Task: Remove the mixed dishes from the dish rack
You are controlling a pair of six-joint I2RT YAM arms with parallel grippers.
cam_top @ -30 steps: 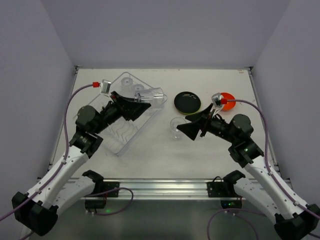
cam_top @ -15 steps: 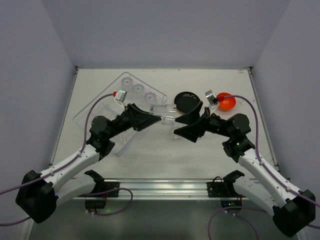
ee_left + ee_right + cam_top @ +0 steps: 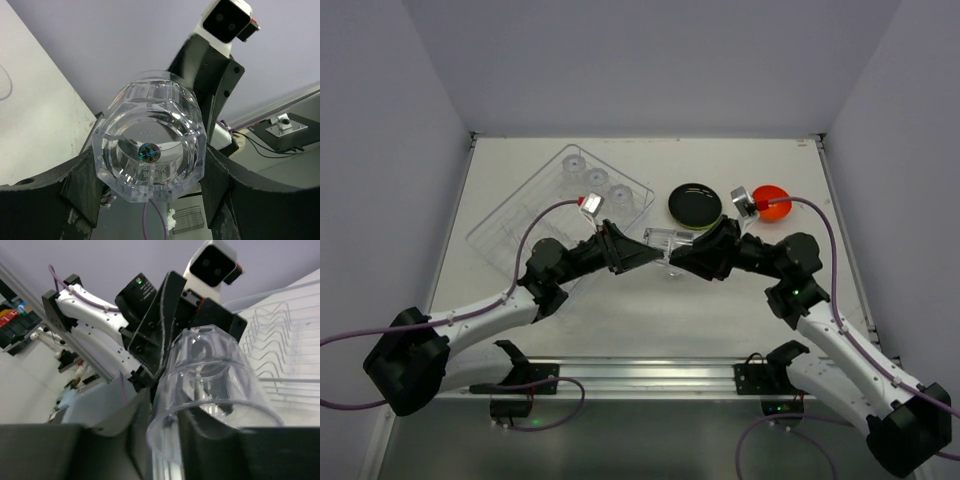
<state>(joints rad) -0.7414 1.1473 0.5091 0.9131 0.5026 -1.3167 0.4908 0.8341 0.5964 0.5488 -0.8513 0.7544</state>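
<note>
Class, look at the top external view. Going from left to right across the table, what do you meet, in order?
dish rack → clear cup held up above the table → orange-red bowl. The black plate overlaps the cup's span, so it is left out.

clear cup (image 3: 663,241) carried by left end effector (image 3: 644,250) from upper-left dish rack (image 3: 510,225) to frame centre, right end effector (image 3: 680,256) swung left up to it, jaws narrowed

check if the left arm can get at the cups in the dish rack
Probably not yet: the path there looks free, but the left gripper is shut on a clear cup.
</note>
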